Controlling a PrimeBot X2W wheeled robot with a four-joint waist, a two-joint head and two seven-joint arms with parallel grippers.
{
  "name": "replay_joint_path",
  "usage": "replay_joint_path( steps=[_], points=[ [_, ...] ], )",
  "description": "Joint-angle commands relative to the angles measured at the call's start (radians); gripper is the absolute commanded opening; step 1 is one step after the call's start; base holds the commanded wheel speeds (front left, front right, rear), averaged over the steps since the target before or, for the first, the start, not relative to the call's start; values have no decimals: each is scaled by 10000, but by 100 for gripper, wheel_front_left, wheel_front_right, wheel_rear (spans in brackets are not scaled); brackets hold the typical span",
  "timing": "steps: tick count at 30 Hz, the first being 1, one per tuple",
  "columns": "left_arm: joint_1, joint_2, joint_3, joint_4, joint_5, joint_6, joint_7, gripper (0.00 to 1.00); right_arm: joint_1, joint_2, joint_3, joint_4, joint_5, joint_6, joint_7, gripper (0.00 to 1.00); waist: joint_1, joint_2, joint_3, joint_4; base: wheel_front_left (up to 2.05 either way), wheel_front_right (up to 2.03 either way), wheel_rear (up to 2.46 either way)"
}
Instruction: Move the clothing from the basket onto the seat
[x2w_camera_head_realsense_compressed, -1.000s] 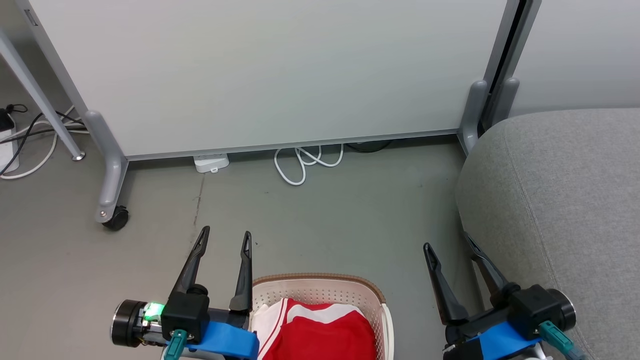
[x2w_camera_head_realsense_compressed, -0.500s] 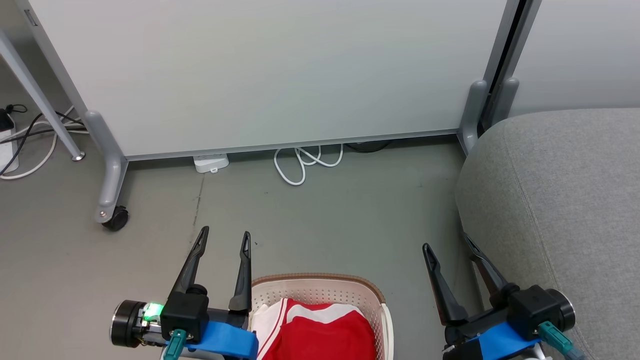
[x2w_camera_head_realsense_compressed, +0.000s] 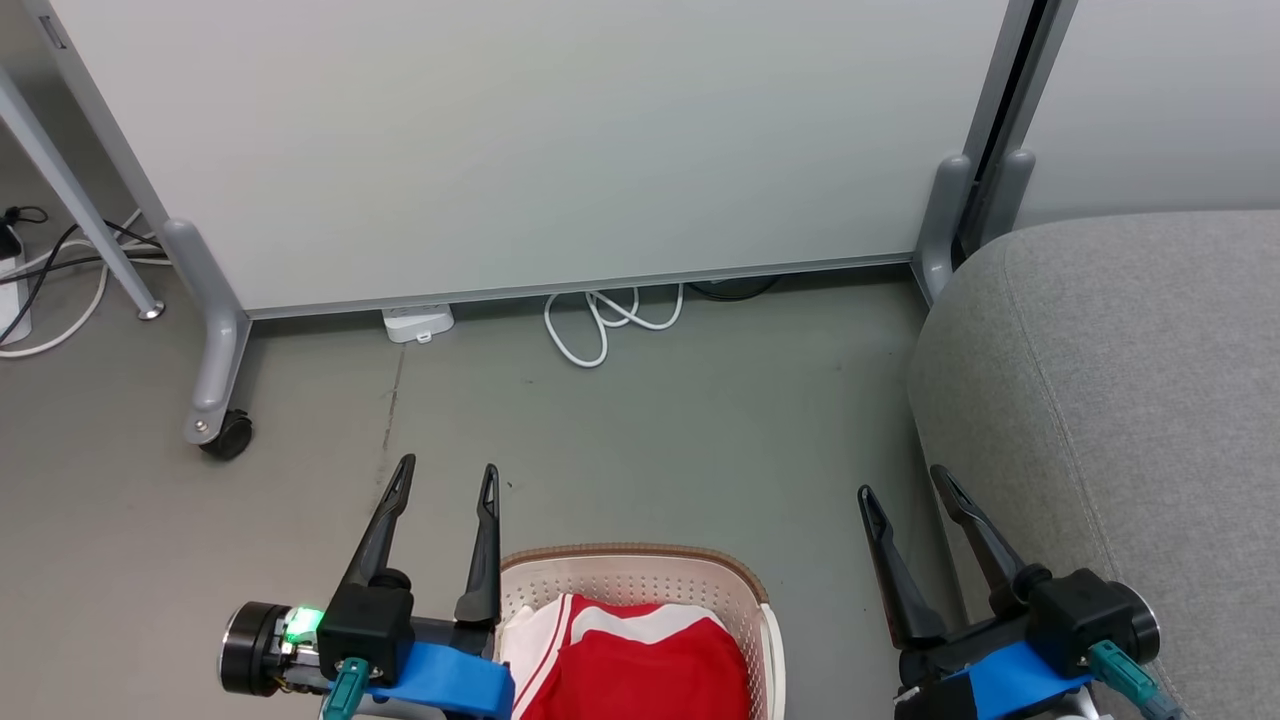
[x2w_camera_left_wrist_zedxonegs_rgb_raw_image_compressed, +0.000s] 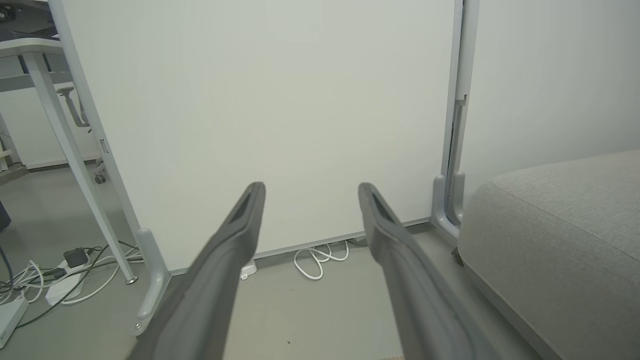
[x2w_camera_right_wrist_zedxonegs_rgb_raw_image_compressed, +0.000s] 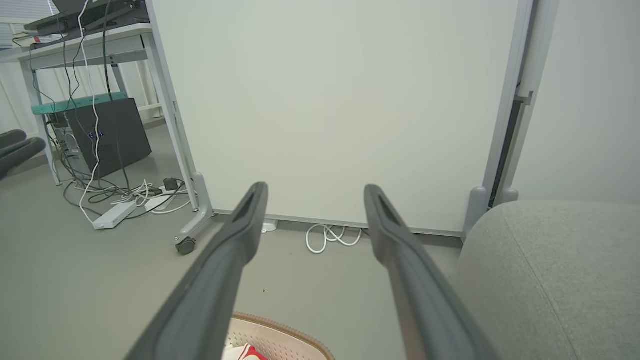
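Observation:
Red clothing (x2w_camera_head_realsense_compressed: 640, 662) with white stripes lies bundled in the cream basket (x2w_camera_head_realsense_compressed: 640, 575) with a brown rim, at the bottom middle of the head view; its near part is cut off by the frame. The basket's far rim (x2w_camera_right_wrist_zedxonegs_rgb_raw_image_compressed: 280, 332) also peeks into the right wrist view. The big light-grey seat (x2w_camera_head_realsense_compressed: 1120, 400) fills the right side, (x2w_camera_left_wrist_zedxonegs_rgb_raw_image_compressed: 560, 240), (x2w_camera_right_wrist_zedxonegs_rgb_raw_image_compressed: 555, 280). My left gripper (x2w_camera_head_realsense_compressed: 446, 478) hovers open just left of the basket, fingers pointing forward. My right gripper (x2w_camera_head_realsense_compressed: 903, 485) hovers open between basket and seat, nothing in either.
A white partition panel (x2w_camera_head_realsense_compressed: 520, 150) on castor feet (x2w_camera_head_realsense_compressed: 225, 435) stands ahead. A coiled white cable (x2w_camera_head_realsense_compressed: 605, 320) and a white power adapter (x2w_camera_head_realsense_compressed: 418, 323) lie at its base. More cables and a desk leg (x2w_camera_head_realsense_compressed: 70, 190) are at far left. Grey floor (x2w_camera_head_realsense_compressed: 680, 440) lies between.
The right gripper has shifted slightly right and forward, toward the seat. The head view has nudged a little. The left gripper and the clothing stay put.

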Motion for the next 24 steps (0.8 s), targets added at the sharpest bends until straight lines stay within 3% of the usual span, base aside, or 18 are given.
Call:
replay_joint_path(
  steps=[1, 13, 24],
  points=[
    [0, 6, 24, 24, -20, -53, -49, 100, 27, -41, -7, -10, 21, 22, -35, 100, 0, 0, 12, -5, 0, 0, 0],
    [-1179, -4, -135, 1121, -197, -831, -41, 100, -547, -40, -335, -259, -131, 22, -35, 100, 0, 0, 1065, -132, 0, 0, 0],
    [-3637, 345, -1140, 4178, -303, -1346, -39, 100, -1992, -38, -454, -633, -544, 20, -33, 100, 0, 0, 3327, -686, 0, 0, 0]
  ],
)
